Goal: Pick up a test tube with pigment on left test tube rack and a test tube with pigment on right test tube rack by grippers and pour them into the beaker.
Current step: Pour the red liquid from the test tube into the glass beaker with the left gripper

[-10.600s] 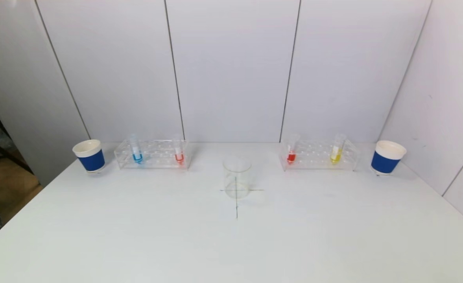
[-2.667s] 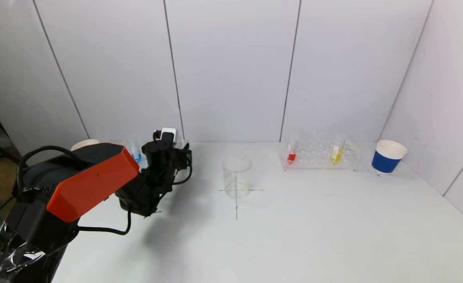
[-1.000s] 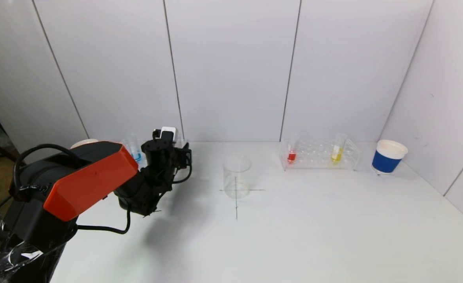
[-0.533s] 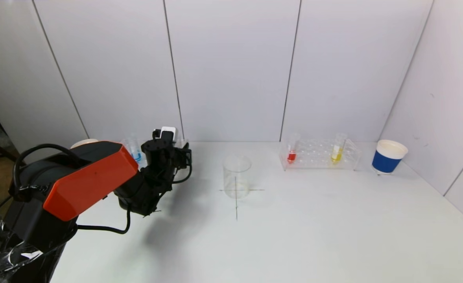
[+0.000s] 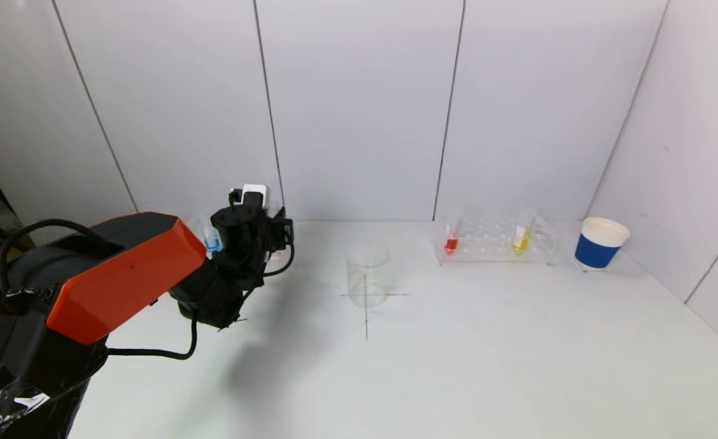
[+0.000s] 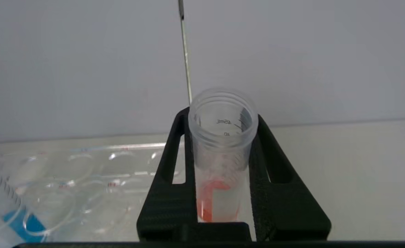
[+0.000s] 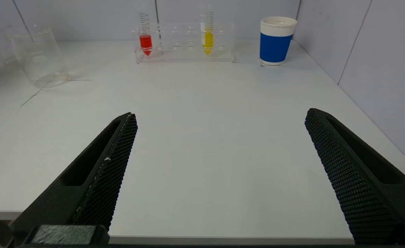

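My left gripper (image 5: 271, 235) is at the right end of the left rack (image 6: 85, 172) and is shut on a clear test tube with red pigment (image 6: 223, 155), which it holds upright above the rack. A tube with blue pigment (image 5: 212, 242) stands at that rack's other end. The empty glass beaker (image 5: 367, 274) stands mid-table on a drawn cross. The right rack (image 5: 496, 241) holds a red tube (image 5: 451, 241) and a yellow tube (image 5: 522, 236). My right gripper (image 7: 221, 115) is open and empty over the table's near edge, outside the head view.
A blue paper cup (image 5: 599, 242) stands right of the right rack, near the side wall. White wall panels stand close behind both racks. My orange left arm (image 5: 121, 274) covers the table's left side and hides most of the left rack.
My left gripper has risen a little with the red tube in it, lifting the tube up from the left rack. The right side has not changed.
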